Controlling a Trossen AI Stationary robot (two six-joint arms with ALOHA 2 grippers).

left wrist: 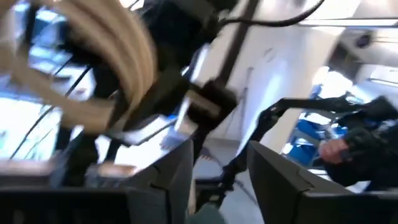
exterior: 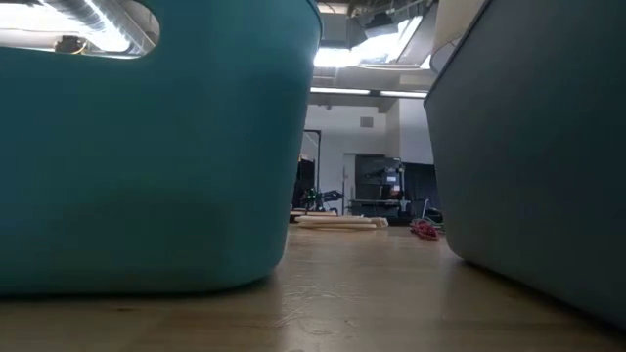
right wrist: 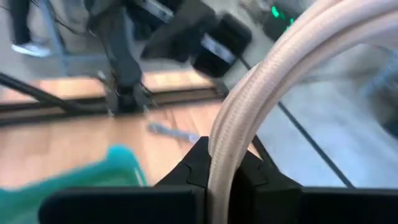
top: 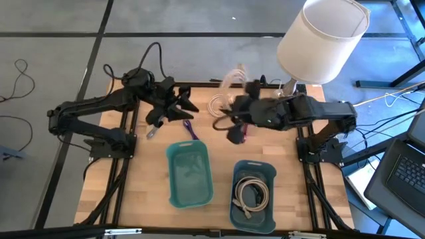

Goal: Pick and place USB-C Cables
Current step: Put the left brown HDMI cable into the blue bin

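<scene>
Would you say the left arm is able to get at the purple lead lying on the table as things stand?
Probably yes. The purple lead lies in the open on the wooden table, just beside the left gripper, with nothing lying over it; the right gripper holds a cream cable farther off.

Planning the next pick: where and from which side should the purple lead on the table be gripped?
Take the purple lead at its middle, from straight above, fingers closing across its length: it lies flat and nearly straight on the bare wood beyond the left tray, with room on both sides.
</scene>
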